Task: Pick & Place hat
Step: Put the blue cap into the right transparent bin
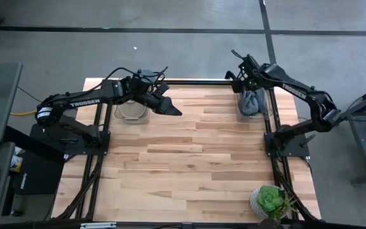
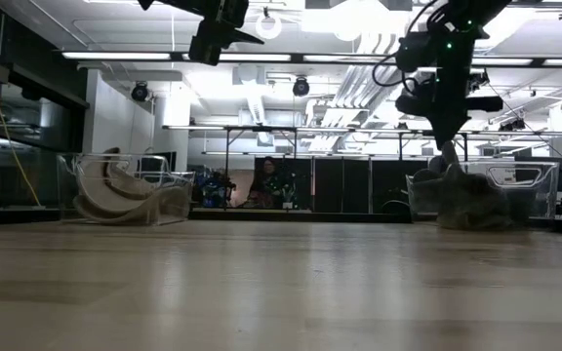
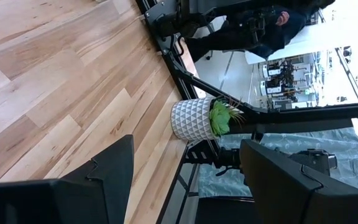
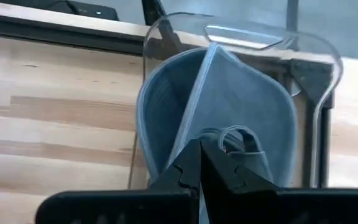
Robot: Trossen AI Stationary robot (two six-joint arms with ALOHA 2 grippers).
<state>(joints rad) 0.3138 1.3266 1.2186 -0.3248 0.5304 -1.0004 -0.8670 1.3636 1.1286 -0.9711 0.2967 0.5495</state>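
The grey hat is seen sitting in the clear bin at the far right of the wooden surface, with the right gripper clenched on it, while the left gripper is held spread and empty over by the other bin.

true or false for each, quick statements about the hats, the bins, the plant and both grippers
1. The right gripper is shut on the grey hat. True.
2. The left gripper is shut on a hat. False: it is open and empty, raised beside the left clear bin.
3. The grey hat sits in the right clear bin. True.
4. The potted plant stands between the two bins. False: it stands at the table's near right corner.
5. A beige hat lies in the left clear bin. True.
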